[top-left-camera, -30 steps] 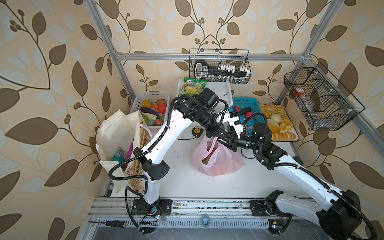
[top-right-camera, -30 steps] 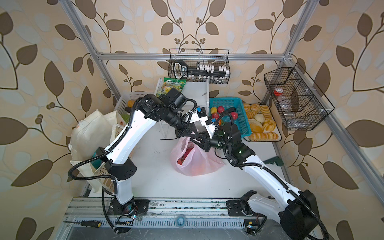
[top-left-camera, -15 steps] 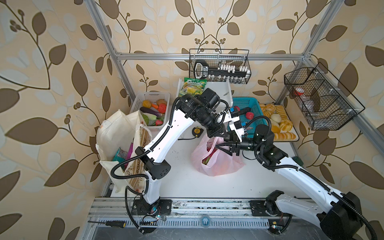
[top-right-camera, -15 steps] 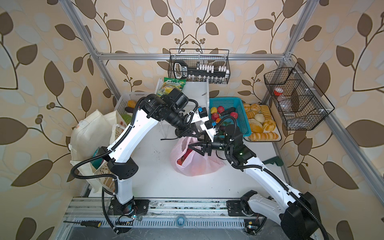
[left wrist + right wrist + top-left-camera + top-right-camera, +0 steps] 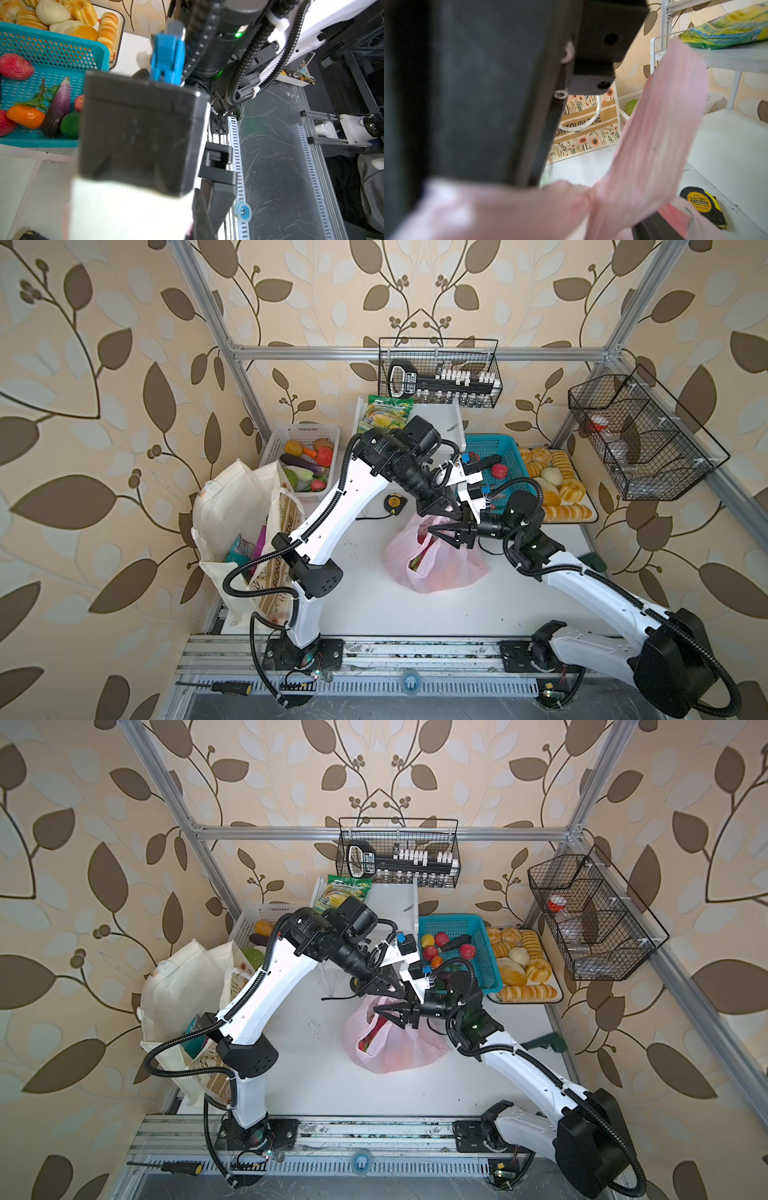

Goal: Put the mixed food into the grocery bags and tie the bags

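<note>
The pink plastic bag (image 5: pixel 440 568) (image 5: pixel 395 1048) sits mid-table with red and green food showing in its mouth. My left gripper (image 5: pixel 441 512) (image 5: pixel 384 990) is shut on one of its handles just above the mouth. My right gripper (image 5: pixel 443 534) (image 5: pixel 390 1014) is open right below, fingers spread beside the gathered handles (image 5: pixel 654 128). The cream canvas tote (image 5: pixel 232 506) (image 5: pixel 183 986) stands at the left holding a teal packet (image 5: pixel 239 549) and a purple packet (image 5: pixel 261 539). Red (image 5: pixel 441 938), yellow (image 5: pixel 427 940) and orange (image 5: pixel 435 962) toy fruits lie in the teal basket (image 5: pixel 490 443).
A white basket of vegetables (image 5: pixel 305 456) stands behind the tote. The bread tray (image 5: pixel 557 489) is at the right. A green-and-yellow packet (image 5: pixel 386 412) lies on the white shelf. A tape measure (image 5: pixel 392 502) lies behind the pink bag. Wire baskets (image 5: pixel 438 373) (image 5: pixel 636 439) hang on the frame.
My right gripper has opened its fingers wide beside the pink bag's handles. The left gripper stays shut in about the same place.
</note>
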Robot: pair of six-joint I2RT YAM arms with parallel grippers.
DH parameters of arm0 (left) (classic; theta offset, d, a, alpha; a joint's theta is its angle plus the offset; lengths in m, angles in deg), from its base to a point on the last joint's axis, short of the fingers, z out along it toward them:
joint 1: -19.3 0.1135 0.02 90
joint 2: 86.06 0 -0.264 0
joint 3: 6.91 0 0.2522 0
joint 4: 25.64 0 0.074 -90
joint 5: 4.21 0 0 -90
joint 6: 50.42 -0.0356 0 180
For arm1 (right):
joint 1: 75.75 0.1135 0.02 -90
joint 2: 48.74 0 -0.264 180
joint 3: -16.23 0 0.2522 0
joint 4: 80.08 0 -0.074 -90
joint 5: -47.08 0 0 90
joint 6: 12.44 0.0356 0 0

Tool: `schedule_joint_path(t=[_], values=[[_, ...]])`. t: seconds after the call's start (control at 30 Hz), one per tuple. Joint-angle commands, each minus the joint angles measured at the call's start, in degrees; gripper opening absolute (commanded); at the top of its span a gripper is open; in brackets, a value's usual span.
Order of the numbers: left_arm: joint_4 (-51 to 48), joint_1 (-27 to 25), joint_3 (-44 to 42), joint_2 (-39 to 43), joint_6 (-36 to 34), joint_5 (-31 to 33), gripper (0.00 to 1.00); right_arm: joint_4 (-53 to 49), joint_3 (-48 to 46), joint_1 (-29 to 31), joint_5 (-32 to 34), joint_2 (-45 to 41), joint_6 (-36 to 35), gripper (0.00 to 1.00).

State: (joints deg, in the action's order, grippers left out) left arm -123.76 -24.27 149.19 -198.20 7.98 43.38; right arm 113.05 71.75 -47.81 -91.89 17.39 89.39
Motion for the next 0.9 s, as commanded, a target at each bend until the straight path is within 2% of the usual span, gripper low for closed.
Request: schedule_joint_path(t=[0.0,0.1,0.2,0.3,0.4,0.53,0.63,0.77,0.87], values=[[-1.71,-0.47,2.15,-0.34,-1.5,-3.73,0.0,4.87,-0.73,-0.26,-2.57,0.99,-1.35,0.62],[-1.62,-0.52,2.21,-0.54,-1.56,-4.14,0.0,4.81,-0.62,-0.26,-3.78,2.09,-1.11,0.53],[-1.63,-0.52,2.42,-0.63,-1.59,-4.95,0.0,4.8,-0.62,-0.37,-4.18,2.87,-0.72,0.49],[-1.94,-0.51,2.54,-0.63,-1.8,-5.48,0.0,5.99,-0.84,-0.41,-4.78,3.2,0.27,0.41],[-2.03,-0.51,2.5,-0.65,-1.92,-5.66,0.0,7.63,-0.93,-0.52,-5.59,3.42,1.43,0.39],[-1.85,-0.49,2.5,-0.47,-1.86,-6.01,0.0,9.2,-1.15,-0.85,-7.06,4.0,2.74,0.25],[-1.02,-0.46,2.47,-0.21,-1.34,-5.44,0.0,10.8,-1.66,-1.21,-7.37,4.17,4.16,0.12],[1.17,-0.46,1.73,0.62,0.23,-3.62,0.0,11.25,-2.29,-1.61,-7.13,3.72,5.14,0.03],[4.52,-0.46,-1.04,2.35,2.25,-1.52,0.09,11.21,-2.81,-1.65,-6.36,3.4,5.73,0.01]])
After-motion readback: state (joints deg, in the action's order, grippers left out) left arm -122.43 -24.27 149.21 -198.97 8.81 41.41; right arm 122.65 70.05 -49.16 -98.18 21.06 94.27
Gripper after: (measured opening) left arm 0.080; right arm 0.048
